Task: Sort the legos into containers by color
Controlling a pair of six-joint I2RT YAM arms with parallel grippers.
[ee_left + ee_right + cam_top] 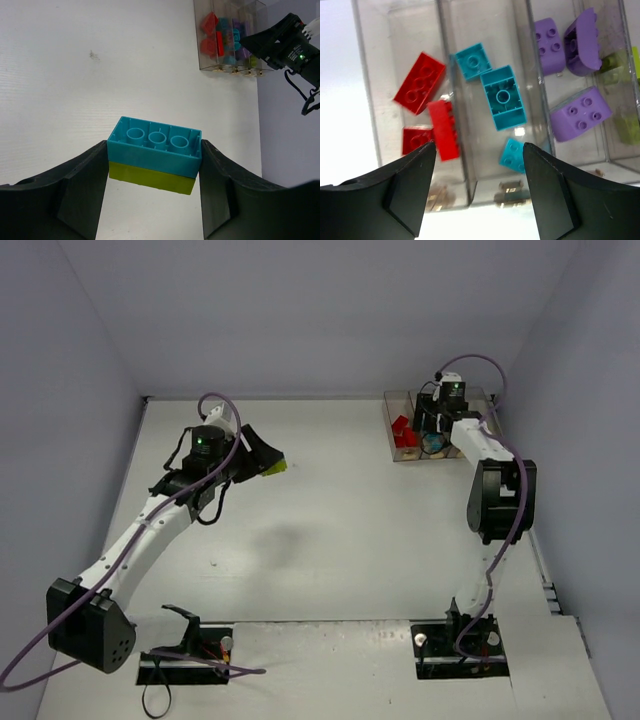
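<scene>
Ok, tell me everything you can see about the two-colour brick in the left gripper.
A teal brick joined to a lime-green brick, glossy plastic. The teal's hollow underside, three round tubes, faces the wrist camera. The left gripper pinches its short ends between black fingers, over the white table.

White worktop with a row of bins in its far right corner

We see a pale, matte worktop (330,540). The containers (390,412), clear bins joined side by side, stand directly on it in the far right corner, close to the back edge. At the near edge two dark mounting plates sit on the surface, well apart: the left plate (185,655) and the right plate (462,652). A small dark speck (92,54) marks the bare surface, and a soft shadow (285,538) lies near the middle.
</scene>
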